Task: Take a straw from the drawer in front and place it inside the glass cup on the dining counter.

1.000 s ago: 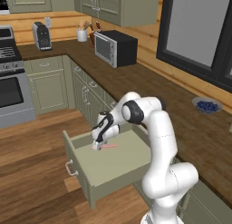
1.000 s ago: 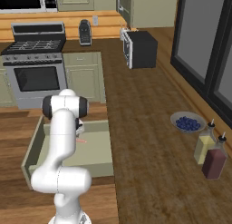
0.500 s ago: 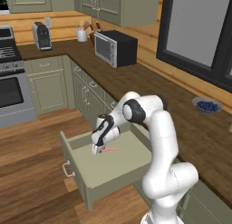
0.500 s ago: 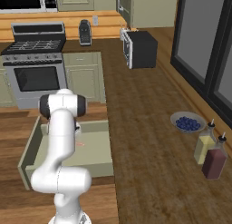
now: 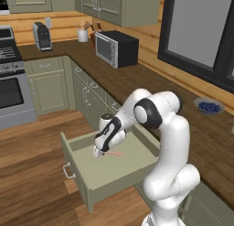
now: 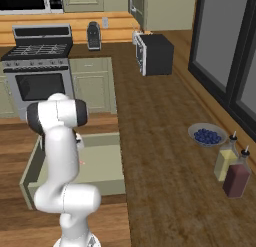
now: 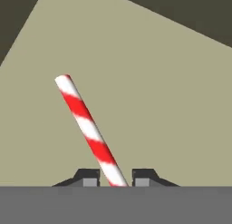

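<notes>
1. The drawer (image 5: 114,168) stands pulled open under the kitchen worktop (image 5: 151,85), arm reaching into it.
2. The gripper (image 7: 116,178) pinches the straw (image 7: 88,128) near one end, low over the drawer floor.
3. Risk: gripped off-centre, the straw could swivel or slip free on the lift.

The open drawer (image 6: 107,163) lies at 8 o'clock, partly behind the white arm (image 6: 60,156). A blueberry bowl (image 6: 207,136) sits at 3 o'clock; two bottles (image 6: 231,167) at 4 o'clock.
</notes>
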You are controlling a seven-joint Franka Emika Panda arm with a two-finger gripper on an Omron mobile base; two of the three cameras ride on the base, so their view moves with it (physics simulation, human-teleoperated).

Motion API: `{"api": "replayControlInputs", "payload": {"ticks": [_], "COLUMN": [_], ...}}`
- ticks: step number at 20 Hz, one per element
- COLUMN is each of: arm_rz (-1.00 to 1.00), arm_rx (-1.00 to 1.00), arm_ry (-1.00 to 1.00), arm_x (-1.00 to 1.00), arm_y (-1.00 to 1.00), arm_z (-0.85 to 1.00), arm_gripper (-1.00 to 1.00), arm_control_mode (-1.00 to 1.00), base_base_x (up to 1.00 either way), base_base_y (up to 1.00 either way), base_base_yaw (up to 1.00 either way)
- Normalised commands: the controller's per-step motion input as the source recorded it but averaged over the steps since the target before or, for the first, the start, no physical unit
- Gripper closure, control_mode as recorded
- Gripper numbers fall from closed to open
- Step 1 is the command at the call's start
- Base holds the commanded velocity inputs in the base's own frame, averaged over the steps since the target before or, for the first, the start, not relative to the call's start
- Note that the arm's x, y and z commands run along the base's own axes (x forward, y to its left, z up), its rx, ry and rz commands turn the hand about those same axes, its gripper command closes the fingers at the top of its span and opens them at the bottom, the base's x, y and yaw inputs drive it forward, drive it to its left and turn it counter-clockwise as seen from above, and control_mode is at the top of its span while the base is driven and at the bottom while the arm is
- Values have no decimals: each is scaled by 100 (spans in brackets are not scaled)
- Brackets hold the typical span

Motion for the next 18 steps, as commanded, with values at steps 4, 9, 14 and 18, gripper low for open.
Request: {"api": "replayControlInputs", "payload": {"ticks": [4,9,14,18], "arm_rz": [-23,-31,-31,-31], "arm_rx": [0,0,0,1], "arm_ry": [-7,-2,0,0], "arm_x": [-10,-6,0,0], "arm_y": [0,-7,-16,-27], "arm_z": [100,100,100,100], "arm_gripper": [100,100,100,100], "arm_control_mode": [-100,-100,-100,-100], "base_base_x": [0,0,0,0], "base_base_y": [0,0,0,0], "base_base_yaw": [0,0,0,0]}}
